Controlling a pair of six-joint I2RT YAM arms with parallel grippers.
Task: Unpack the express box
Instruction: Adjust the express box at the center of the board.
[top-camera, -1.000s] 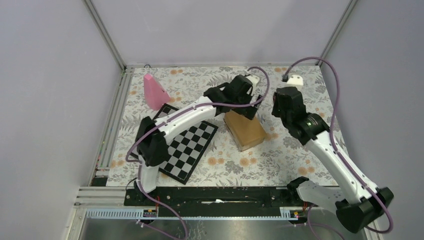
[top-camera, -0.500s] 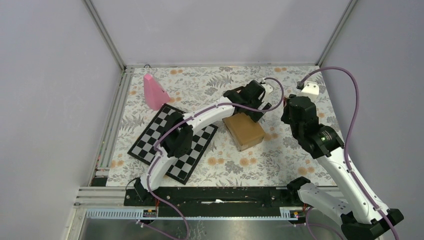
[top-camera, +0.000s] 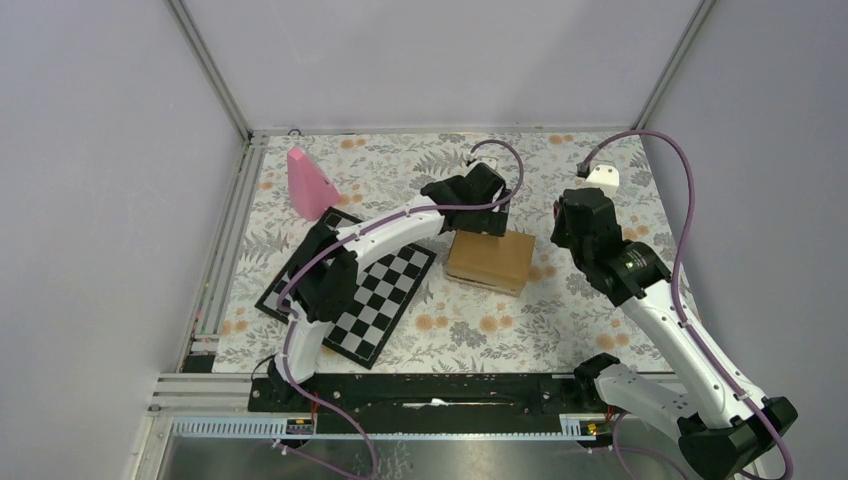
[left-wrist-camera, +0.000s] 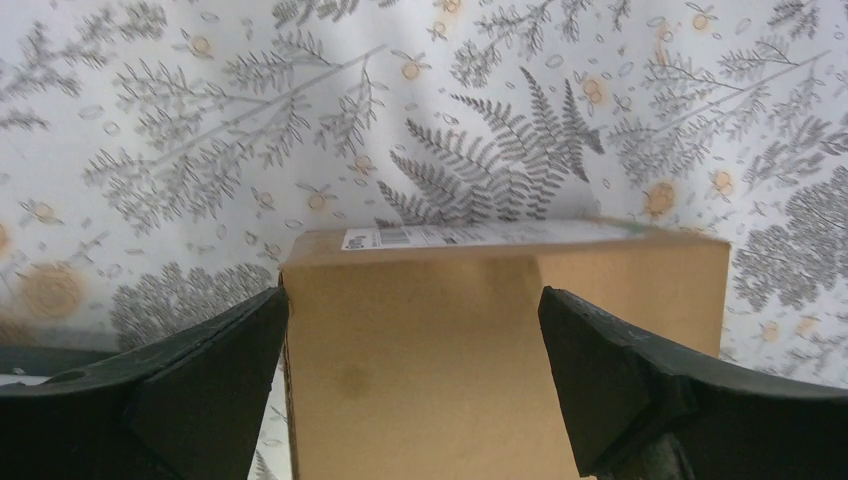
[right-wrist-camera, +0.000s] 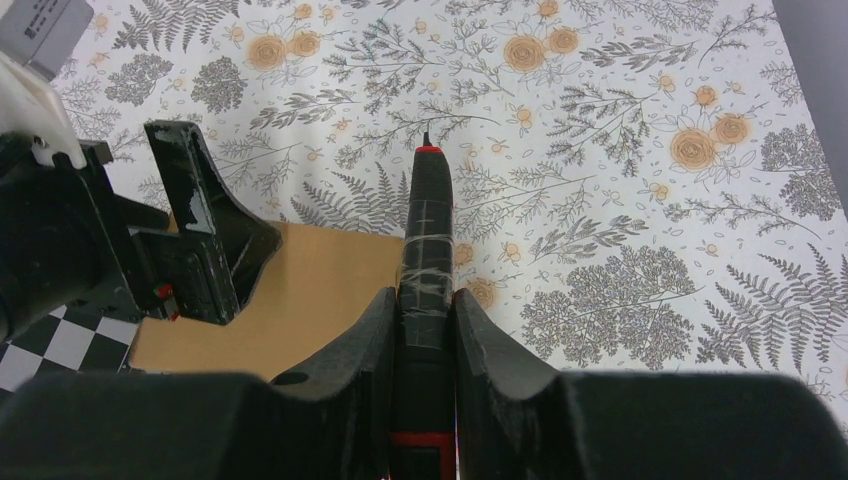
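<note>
On floral cloth (top-camera: 560, 310) beside chessboard (top-camera: 380, 290), plain brown box (top-camera: 490, 262), white label (left-wrist-camera: 440, 236) too blurred to read, under wide-spread left gripper (left-wrist-camera: 412, 300); right gripper (right-wrist-camera: 425, 300) near, clamped on taped black red-tipped tool (right-wrist-camera: 428, 200).

Express box (left-wrist-camera: 420, 380) runs off frame at six o'clock; its twelve-o'clock label (left-wrist-camera: 440, 236), too blurred to read. Right gripper (right-wrist-camera: 425, 300) hides the black tool (right-wrist-camera: 428, 200) at its lower end.
</note>
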